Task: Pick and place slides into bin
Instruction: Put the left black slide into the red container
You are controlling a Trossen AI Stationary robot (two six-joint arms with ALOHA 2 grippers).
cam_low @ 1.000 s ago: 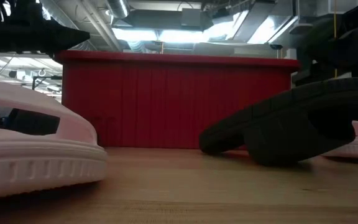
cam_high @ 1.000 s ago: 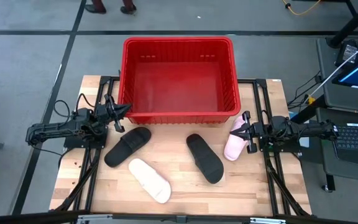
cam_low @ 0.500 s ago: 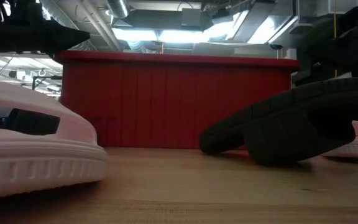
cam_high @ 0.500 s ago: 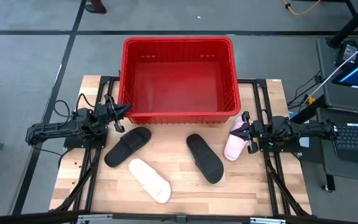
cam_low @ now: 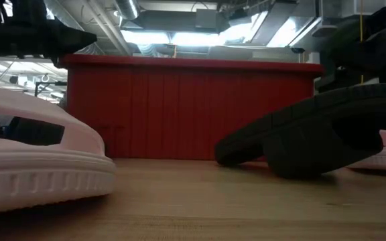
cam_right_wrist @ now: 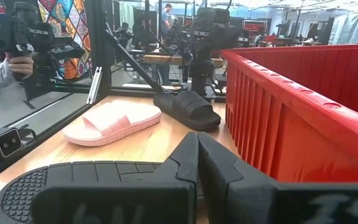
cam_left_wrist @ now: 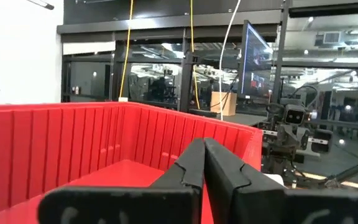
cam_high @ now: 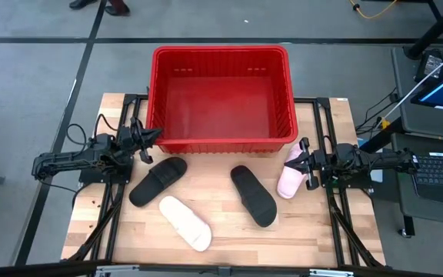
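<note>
Four slides [cam_high: 159,181] flat on tabletop [cam_high: 221,231] in front of red bin [cam_high: 221,142]: two black, two pink, none inside. Left gripper [cam_high: 154,135] by bin's left corner, jaws pressed together. Right gripper [cam_high: 294,162] above far-right pink slide [cam_high: 288,181], jaws pressed together, holding nothing.

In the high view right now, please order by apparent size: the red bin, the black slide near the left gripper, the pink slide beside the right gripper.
1. Red bin, clearly largest.
2. Black slide.
3. Pink slide, partly hidden by the right gripper, so ranks two and three are unsure.
</note>
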